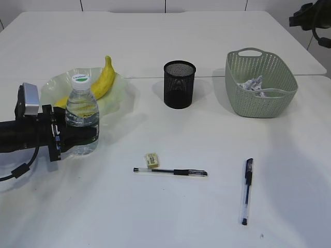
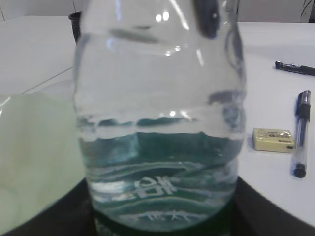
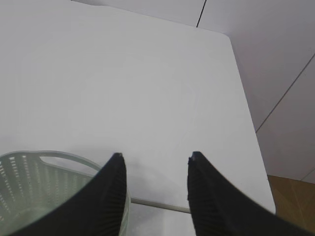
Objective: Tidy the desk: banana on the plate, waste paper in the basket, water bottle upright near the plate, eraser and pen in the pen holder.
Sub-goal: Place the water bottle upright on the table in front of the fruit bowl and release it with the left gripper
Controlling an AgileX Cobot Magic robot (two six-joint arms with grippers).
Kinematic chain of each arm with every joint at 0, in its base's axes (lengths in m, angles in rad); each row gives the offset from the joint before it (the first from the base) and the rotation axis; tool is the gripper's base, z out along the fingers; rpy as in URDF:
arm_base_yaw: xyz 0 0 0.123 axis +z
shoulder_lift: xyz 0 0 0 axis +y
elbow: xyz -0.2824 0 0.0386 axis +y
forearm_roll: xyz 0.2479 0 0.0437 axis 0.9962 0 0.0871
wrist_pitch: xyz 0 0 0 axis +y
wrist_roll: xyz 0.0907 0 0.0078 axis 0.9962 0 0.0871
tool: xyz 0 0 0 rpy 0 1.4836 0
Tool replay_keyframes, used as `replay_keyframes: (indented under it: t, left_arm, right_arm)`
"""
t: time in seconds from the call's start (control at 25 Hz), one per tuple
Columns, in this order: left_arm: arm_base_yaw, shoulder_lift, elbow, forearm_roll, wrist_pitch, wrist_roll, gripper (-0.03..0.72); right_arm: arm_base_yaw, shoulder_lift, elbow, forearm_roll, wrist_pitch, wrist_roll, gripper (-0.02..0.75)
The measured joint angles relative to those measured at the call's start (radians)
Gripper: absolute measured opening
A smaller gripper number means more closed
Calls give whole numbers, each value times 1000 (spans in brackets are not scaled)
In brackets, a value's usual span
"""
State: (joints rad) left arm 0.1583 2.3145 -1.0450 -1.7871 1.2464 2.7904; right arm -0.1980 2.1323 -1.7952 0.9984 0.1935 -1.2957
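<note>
The clear water bottle stands upright just in front of the pale green plate, with my left gripper shut on its lower half. In the left wrist view the water bottle fills the frame, and the left gripper shows only as dark fingers at both bottom corners. The banana lies on the plate. A yellow eraser and two pens lie on the table. The black mesh pen holder stands mid-table. Waste paper lies in the grey-green basket. My right gripper hangs open and empty above the basket.
The left wrist view shows the eraser and a pen to the right of the bottle, with the plate to its left. The right arm is at the far right corner, where the table edge runs close.
</note>
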Motion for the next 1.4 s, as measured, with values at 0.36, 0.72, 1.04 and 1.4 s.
replay_keyframes:
  t: [0.36,0.72,1.04,1.4]
  left_arm:
    - [0,0,0,-8,4,-33,361]
    - [0,0,0,-24,1,-78,361]
    - [0,0,0,-40,-4,-131,372]
    - [0,0,0,-43,-5,-141,374]
  right_arm:
    - [0,0,0,0,0,0,315]
    - [0,0,0,0,0,0,316]
    - [0,0,0,0,0,0,315]
    - [0,0,0,0,-2,0,315]
